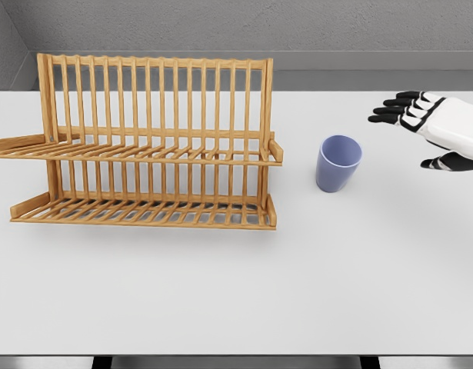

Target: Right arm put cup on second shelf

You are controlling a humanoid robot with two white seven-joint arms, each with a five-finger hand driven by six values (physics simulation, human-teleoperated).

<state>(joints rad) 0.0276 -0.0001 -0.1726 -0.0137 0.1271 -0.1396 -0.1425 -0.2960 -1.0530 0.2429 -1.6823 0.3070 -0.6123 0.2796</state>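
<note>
A lavender-blue cup (338, 163) stands upright on the white table (236, 292), just right of the wooden rack (151, 146). The rack has two slatted shelves, an upper one (144, 154) and a lower one (144, 211), both bare. My right hand (411, 131) comes in from the right edge, hovering right of the cup and slightly behind it. Its black fingers (394, 109) are spread and point left toward the cup, with the thumb (444, 162) below. It holds nothing and does not touch the cup. The left arm is out of view.
The rack's upper shelf juts out to the left edge of the picture. A grey wall (236, 31) rises behind the table. The table's front edge (236, 355) runs along the bottom of the view.
</note>
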